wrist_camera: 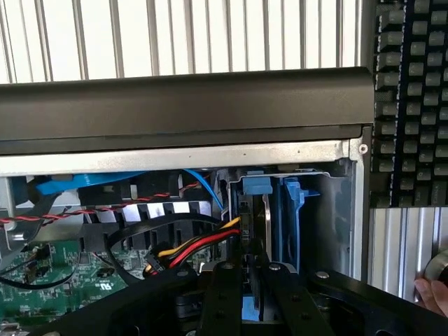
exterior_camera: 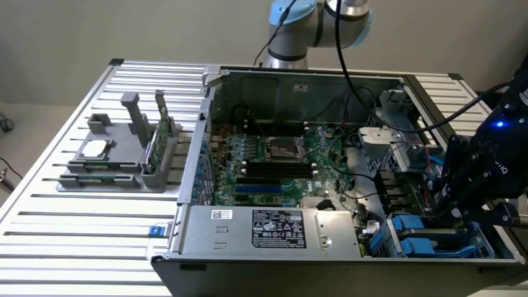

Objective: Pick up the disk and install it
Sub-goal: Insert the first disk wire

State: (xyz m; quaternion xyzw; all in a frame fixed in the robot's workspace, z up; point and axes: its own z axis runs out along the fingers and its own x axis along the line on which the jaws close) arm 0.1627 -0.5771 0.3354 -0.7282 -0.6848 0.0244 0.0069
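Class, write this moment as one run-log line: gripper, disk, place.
gripper: closed on disk | disk: edge-on, blue carrier, in drive bay | place: corner of open computer case

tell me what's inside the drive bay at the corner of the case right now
In the drive bay, the disk stands on edge in its blue carrier, with another blue carrier beside it. The gripper is closed on the disk's edge and covers its lower part; the bay floor is hidden.
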